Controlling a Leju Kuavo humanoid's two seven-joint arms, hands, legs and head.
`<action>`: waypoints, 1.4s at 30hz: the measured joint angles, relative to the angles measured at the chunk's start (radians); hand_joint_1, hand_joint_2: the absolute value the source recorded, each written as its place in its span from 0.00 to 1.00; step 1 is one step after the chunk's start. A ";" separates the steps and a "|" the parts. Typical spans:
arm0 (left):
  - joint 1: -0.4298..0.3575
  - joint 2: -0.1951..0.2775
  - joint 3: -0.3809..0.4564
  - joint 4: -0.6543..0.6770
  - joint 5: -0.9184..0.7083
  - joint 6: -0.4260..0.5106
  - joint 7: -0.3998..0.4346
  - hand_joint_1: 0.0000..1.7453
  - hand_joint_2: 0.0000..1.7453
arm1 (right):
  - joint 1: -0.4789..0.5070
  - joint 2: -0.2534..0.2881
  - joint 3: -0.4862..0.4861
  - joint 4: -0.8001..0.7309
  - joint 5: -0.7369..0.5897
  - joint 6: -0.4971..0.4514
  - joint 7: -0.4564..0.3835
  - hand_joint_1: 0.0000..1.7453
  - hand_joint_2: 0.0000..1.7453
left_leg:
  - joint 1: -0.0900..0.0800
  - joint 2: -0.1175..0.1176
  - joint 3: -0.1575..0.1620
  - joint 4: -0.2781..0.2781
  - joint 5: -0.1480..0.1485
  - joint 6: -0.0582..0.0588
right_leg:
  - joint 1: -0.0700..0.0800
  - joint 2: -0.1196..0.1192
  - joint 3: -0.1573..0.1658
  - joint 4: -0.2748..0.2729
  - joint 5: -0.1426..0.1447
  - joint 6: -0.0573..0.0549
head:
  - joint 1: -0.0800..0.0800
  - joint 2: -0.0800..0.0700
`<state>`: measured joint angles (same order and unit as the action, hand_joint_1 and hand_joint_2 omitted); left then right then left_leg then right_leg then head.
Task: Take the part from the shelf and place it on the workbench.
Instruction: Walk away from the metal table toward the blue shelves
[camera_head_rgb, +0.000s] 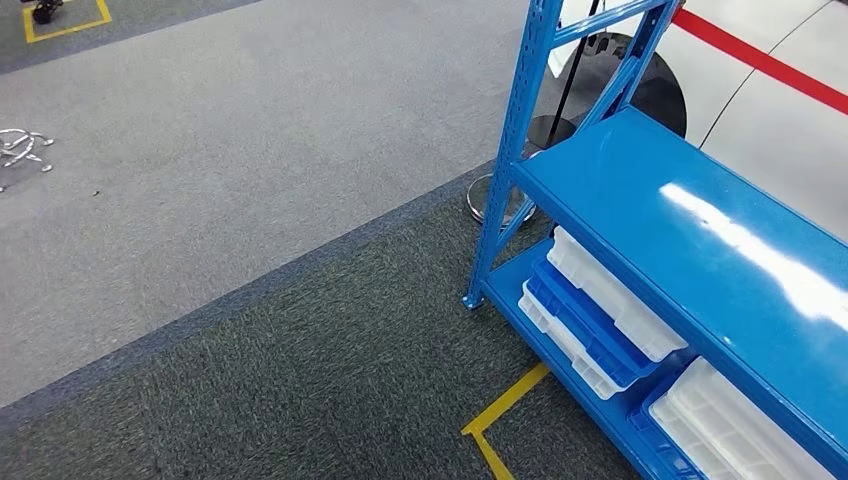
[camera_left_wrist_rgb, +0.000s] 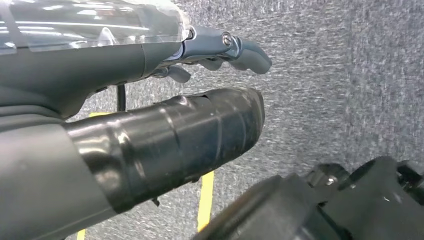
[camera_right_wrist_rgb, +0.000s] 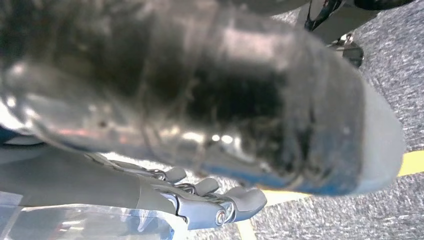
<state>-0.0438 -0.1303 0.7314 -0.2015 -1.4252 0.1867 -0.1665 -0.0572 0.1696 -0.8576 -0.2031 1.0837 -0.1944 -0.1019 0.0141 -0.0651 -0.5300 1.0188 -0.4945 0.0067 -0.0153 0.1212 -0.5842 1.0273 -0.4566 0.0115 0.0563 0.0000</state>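
Note:
A blue metal shelf (camera_head_rgb: 700, 250) stands at the right of the head view, its upper board bare and glossy. On its lower board lie a white tray (camera_head_rgb: 612, 297) stacked in a blue tray (camera_head_rgb: 585, 328), and another white tray (camera_head_rgb: 735, 425) further right. I cannot make out a part in any tray. My left hand (camera_left_wrist_rgb: 165, 135) hangs over the grey carpet, thumb and fingers (camera_left_wrist_rgb: 235, 47) apart, holding nothing. My right hand (camera_right_wrist_rgb: 210, 100) also hangs over the carpet, its fingers (camera_right_wrist_rgb: 220, 202) spread away from the thumb and holding nothing.
Yellow floor tape (camera_head_rgb: 500, 412) marks a corner in front of the shelf. A round metal stand base (camera_head_rgb: 500, 200) sits by the shelf's corner post (camera_head_rgb: 505, 170). A white body with a red stripe (camera_head_rgb: 760, 62) is behind the shelf. Grey carpet spreads to the left.

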 joint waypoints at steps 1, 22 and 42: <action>-0.001 0.000 0.000 0.000 0.000 0.001 0.000 0.00 0.00 | 0.002 0.001 0.001 0.000 0.001 -0.004 0.000 0.00 0.00 | 0.001 0.010 0.001 -0.003 0.005 0.007 | -0.002 0.006 -0.002 -0.001 0.002 0.006 | 0.000 0.000; -0.001 0.004 0.000 0.000 0.000 0.002 -0.001 0.00 0.00 | -0.003 0.015 0.009 0.001 0.013 -0.012 0.000 0.00 0.00 | -0.002 0.079 -0.076 0.221 -0.137 -0.018 | 0.003 -0.116 0.019 -0.015 -0.006 -0.033 | -0.002 0.000; 0.003 0.007 0.000 0.000 0.000 0.004 0.003 0.00 0.00 | 0.004 0.021 0.010 0.002 0.021 -0.007 0.009 0.00 0.00 | -0.002 0.135 0.022 -0.029 0.005 0.024 | 0.001 -0.149 -0.039 0.102 -0.038 0.018 | 0.006 0.000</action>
<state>-0.0408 -0.1229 0.7317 -0.2018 -1.4252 0.1907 -0.1637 -0.0531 0.1907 -0.8473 -0.2008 1.1044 -0.2017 -0.0931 0.0124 0.0699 -0.5077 0.9893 -0.4890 0.0308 -0.0145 -0.0281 -0.6228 1.1292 -0.4951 0.0291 0.0624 0.0000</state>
